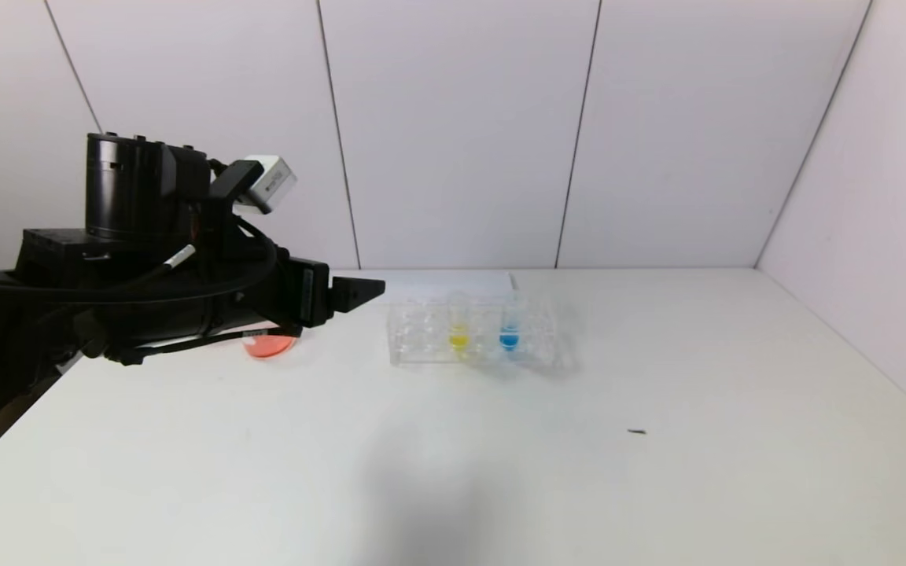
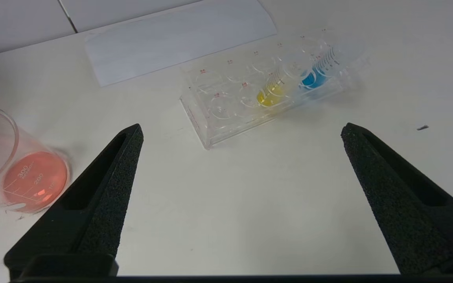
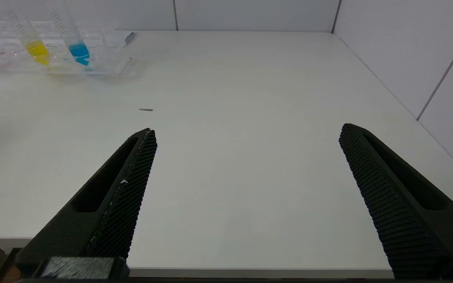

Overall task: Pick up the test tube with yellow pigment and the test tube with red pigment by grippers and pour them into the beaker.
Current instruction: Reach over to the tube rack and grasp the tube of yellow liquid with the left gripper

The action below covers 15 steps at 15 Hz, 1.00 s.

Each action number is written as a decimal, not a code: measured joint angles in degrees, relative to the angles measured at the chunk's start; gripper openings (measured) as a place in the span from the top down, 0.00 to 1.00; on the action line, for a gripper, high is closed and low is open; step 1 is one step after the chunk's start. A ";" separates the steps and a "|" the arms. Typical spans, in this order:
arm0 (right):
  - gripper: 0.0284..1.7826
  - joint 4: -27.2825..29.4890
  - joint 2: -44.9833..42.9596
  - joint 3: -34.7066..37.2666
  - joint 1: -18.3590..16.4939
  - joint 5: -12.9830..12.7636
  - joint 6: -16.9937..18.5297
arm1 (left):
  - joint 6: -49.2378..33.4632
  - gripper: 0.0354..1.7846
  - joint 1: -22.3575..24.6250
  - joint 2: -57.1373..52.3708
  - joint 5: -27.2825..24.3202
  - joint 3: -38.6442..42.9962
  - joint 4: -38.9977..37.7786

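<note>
The test tube with yellow pigment (image 1: pixel 459 330) (image 2: pixel 270 88) (image 3: pixel 34 43) stands upright in a clear rack (image 1: pixel 421 346) at mid table. The beaker (image 1: pixel 270 347) (image 2: pixel 22 173) stands to the rack's left, holds red-orange liquid, and is partly hidden behind my left arm in the head view. My left gripper (image 1: pixel 355 291) (image 2: pixel 242 131) hovers open and empty above the table between beaker and rack. My right gripper (image 3: pixel 246 131) is open and empty over the table's near edge, far from the rack. The test tube with red pigment is out of view.
A tube with blue liquid (image 1: pixel 510 330) (image 2: pixel 317 72) (image 3: pixel 73 39) stands in the rack to the right of the yellow one. A white paper sheet (image 2: pixel 179 37) lies behind the rack. A small dark speck (image 1: pixel 637 431) lies on the table. White walls close the back and right.
</note>
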 joint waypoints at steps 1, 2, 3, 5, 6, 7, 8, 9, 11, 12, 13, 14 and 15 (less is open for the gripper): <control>0.05 0.02 0.00 0.00 0.00 0.00 0.00 | 0.02 0.01 -0.52 0.49 0.26 0.11 -0.85; 0.05 0.00 0.00 0.00 0.02 0.00 0.00 | 0.18 0.01 -1.11 1.13 0.34 0.48 -2.43; 0.05 0.02 0.00 0.00 0.02 0.00 0.00 | 0.22 0.01 -1.66 1.79 0.41 0.88 -4.40; 0.05 0.00 0.00 0.00 -0.02 0.00 -0.02 | 0.24 0.01 -3.23 3.33 0.80 1.83 -8.18; 0.05 0.00 0.00 0.00 -0.02 0.00 0.00 | 0.27 0.01 -4.06 4.18 1.55 2.21 -9.69; 0.05 0.02 0.00 0.00 0.00 0.00 0.00 | 0.24 0.01 -4.74 5.02 2.57 2.43 -10.52; 0.05 0.00 0.00 0.00 0.00 0.00 0.00 | 0.16 0.01 -5.29 5.97 3.34 2.49 -11.13; 0.05 0.02 0.00 0.00 0.00 0.00 -0.02 | 0.07 0.01 -5.62 6.84 3.51 2.49 -12.04; 0.05 0.02 0.00 0.00 0.00 0.00 0.00 | -0.04 0.01 -6.60 8.33 3.75 2.65 -13.91; 0.05 0.02 0.00 0.00 0.02 0.00 -0.02 | -0.06 0.01 -7.01 9.05 4.46 2.67 -14.49; 0.05 0.00 0.00 0.00 0.00 0.00 -0.02 | -0.09 0.01 -7.36 9.86 5.62 2.67 -15.10; 0.05 0.00 0.00 0.00 0.00 0.02 0.00 | -0.12 0.01 -7.75 10.61 6.45 2.68 -15.81; 0.05 0.00 0.00 0.00 0.00 0.00 0.00 | -0.15 0.01 -8.24 11.33 7.16 2.79 -16.62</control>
